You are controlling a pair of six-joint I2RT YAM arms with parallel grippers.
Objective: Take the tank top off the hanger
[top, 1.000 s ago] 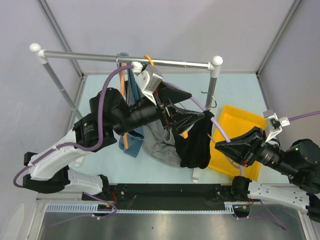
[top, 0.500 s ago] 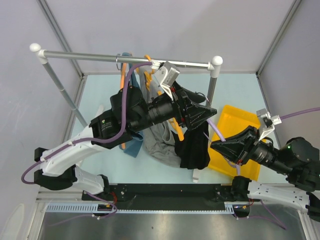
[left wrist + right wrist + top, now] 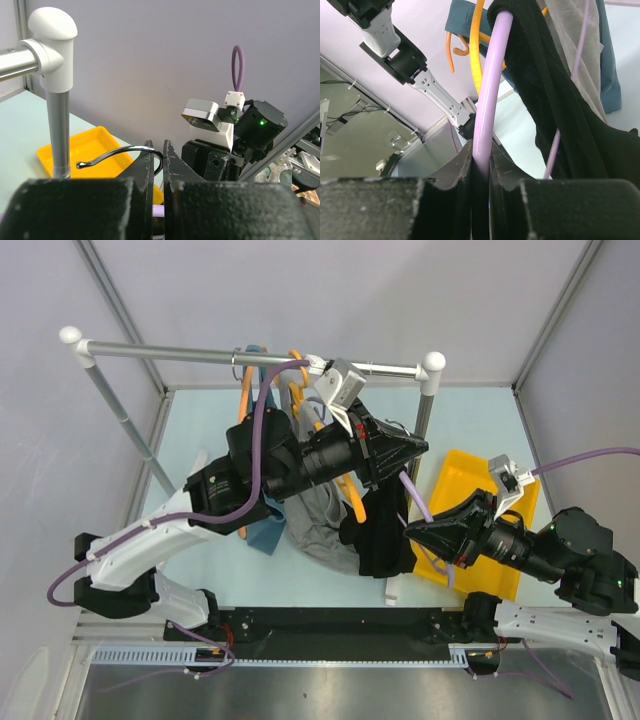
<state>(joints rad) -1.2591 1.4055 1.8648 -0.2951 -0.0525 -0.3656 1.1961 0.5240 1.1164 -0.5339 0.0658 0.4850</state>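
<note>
Hanger hook point(image 3: 115, 151) seemingly between left jaws

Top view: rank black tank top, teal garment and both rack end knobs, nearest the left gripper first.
1. black tank top, hanging just below the left gripper
2. right end knob, just behind
3. teal garment, leftward
4. left end knob, far left

Black tank top point(image 3: 385, 540), limp, draped over one arm of a tilted lilac hanger point(image 3: 490, 75); metal hook point(image 3: 120, 152) bare of fabric.
</note>
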